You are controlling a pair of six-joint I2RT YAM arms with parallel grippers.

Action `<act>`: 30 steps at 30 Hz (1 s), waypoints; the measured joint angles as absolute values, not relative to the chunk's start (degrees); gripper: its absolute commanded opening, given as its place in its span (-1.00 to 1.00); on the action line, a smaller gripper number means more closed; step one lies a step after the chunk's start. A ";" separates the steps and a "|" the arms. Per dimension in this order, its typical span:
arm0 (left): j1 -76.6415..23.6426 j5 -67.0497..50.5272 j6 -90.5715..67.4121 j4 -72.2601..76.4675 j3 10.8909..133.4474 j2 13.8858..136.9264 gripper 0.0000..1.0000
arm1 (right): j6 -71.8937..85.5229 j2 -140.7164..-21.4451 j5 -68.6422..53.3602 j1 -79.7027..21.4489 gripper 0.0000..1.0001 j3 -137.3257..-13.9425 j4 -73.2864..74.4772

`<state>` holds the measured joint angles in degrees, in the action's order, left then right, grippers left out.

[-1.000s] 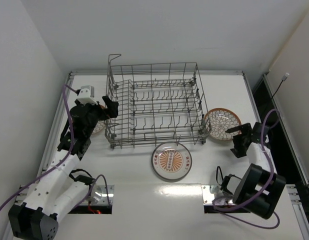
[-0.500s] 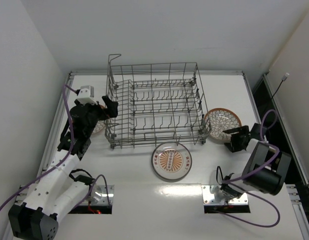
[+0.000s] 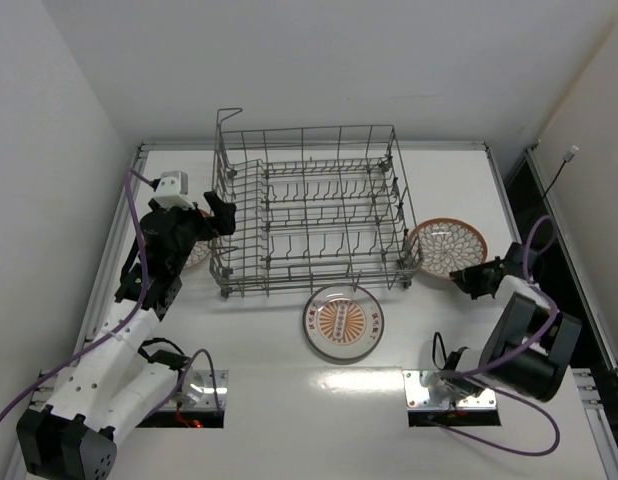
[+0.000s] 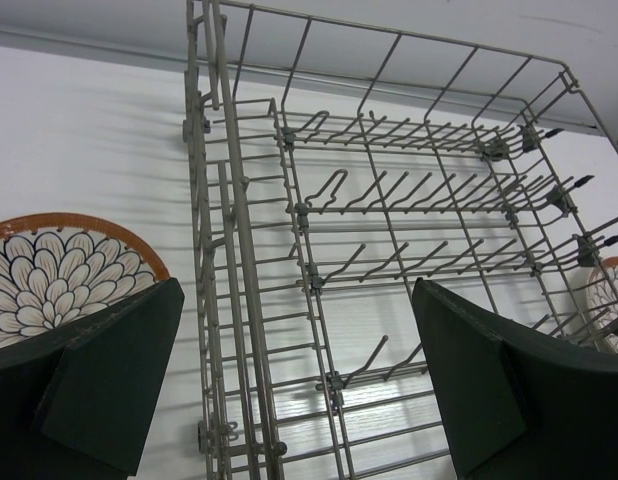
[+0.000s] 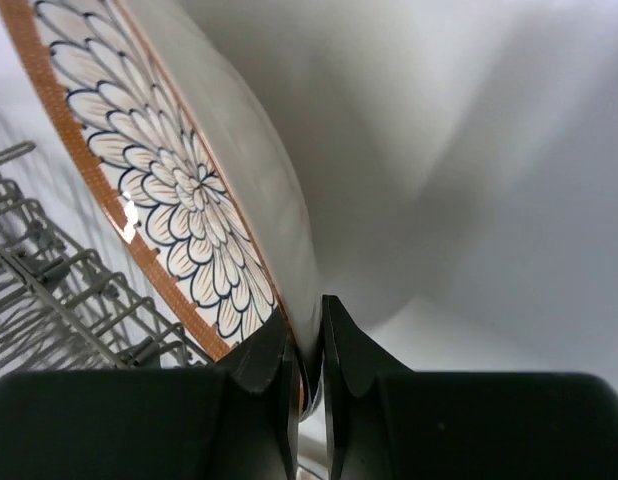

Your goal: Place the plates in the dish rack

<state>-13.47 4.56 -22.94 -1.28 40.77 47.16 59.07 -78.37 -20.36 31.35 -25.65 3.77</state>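
Observation:
The grey wire dish rack (image 3: 309,210) stands mid-table, no plates in it. A petal-patterned plate (image 3: 446,247) lies just right of it, and my right gripper (image 3: 469,276) is shut on its near-right rim. In the right wrist view the gripper (image 5: 307,340) pinches that plate's (image 5: 159,170) edge between both fingers. A plate with an orange medallion (image 3: 343,321) lies flat in front of the rack. Another petal plate (image 3: 196,252) sits left of the rack, mostly hidden under my left arm. My left gripper (image 3: 221,215) hangs open over the rack's left edge (image 4: 229,300), with that plate (image 4: 59,275) well below it on the table.
White walls close in the table on the left, back and right. A raised metal rail (image 3: 124,210) runs along the table's left side. The rack's tall handle corner (image 3: 227,125) sticks up at its back left. Both arm bases sit at the near edge.
My right gripper has moved in to the right-hand petal plate and shut on its rim; the plate now looks slightly tilted. The left arm has not moved.

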 measured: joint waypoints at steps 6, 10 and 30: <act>-13.47 4.56 -22.94 -1.28 40.77 47.16 1.00 | 56.47 -67.68 -8.19 31.55 -1.00 -30.28 18.74; -13.74 4.97 -22.94 -1.28 40.77 47.16 1.00 | 55.35 -66.76 -3.33 31.75 -1.00 -35.44 25.93; -14.26 5.80 -22.94 -1.28 40.77 47.16 1.00 | 47.79 -54.81 14.79 15.18 -1.00 -61.47 44.05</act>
